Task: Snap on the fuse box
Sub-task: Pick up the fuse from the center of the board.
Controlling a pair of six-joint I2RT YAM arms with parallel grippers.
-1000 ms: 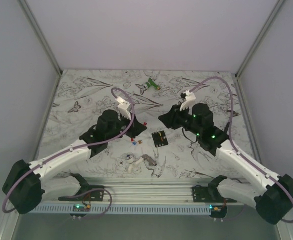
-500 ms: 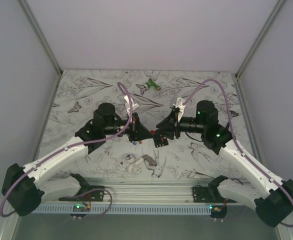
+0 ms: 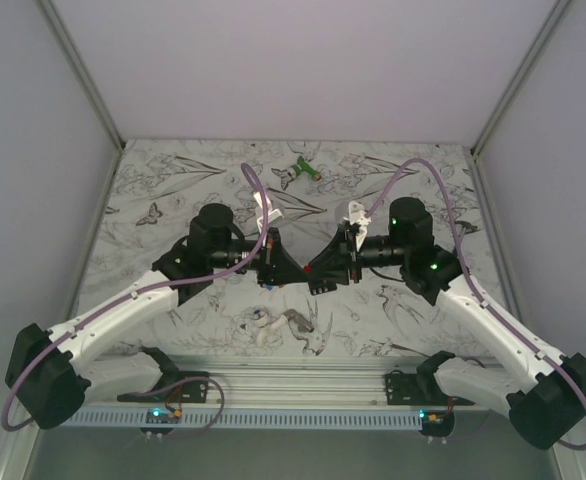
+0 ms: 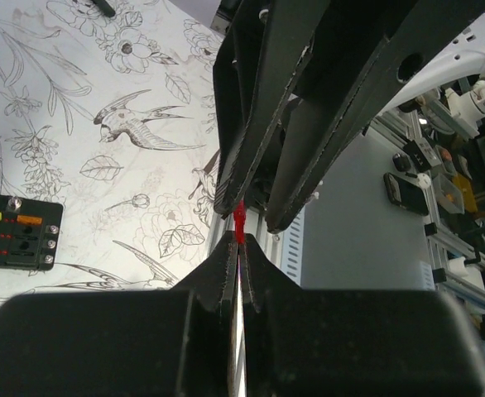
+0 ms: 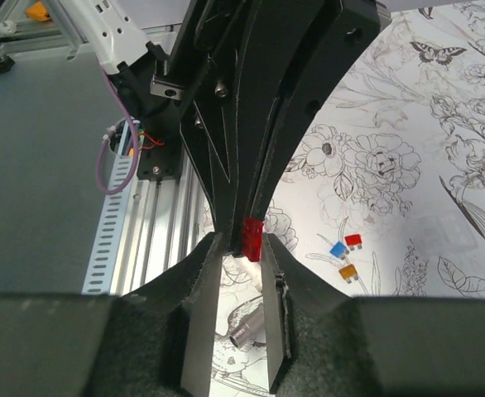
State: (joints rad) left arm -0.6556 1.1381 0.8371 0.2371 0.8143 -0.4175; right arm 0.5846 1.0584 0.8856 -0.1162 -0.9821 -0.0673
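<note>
The black fuse box (image 4: 15, 240) lies flat on the patterned table, at the lower left of the left wrist view, with yellow and orange fuses in its slots. In the top view it is mostly hidden under the grippers. My left gripper (image 4: 238, 241) is shut on a small red fuse (image 4: 239, 222), held in the air above the table. My right gripper (image 5: 242, 244) is open, and its jaws straddle the red fuse (image 5: 252, 236) and the left fingertips. The two grippers meet tip to tip at the table's middle (image 3: 306, 268).
Loose blue (image 5: 337, 249), red (image 5: 353, 240) and orange (image 5: 348, 270) fuses lie on the table. A white-and-grey clump of parts (image 3: 278, 325) lies near the front edge. A green plastic object (image 3: 298, 170) lies at the back. An aluminium rail (image 3: 293, 380) runs along the near edge.
Both arms have swung inward and turned their wrists, so the grippers now meet tip to tip. The fuse box, in the open a second ago, is now covered in the top view.
</note>
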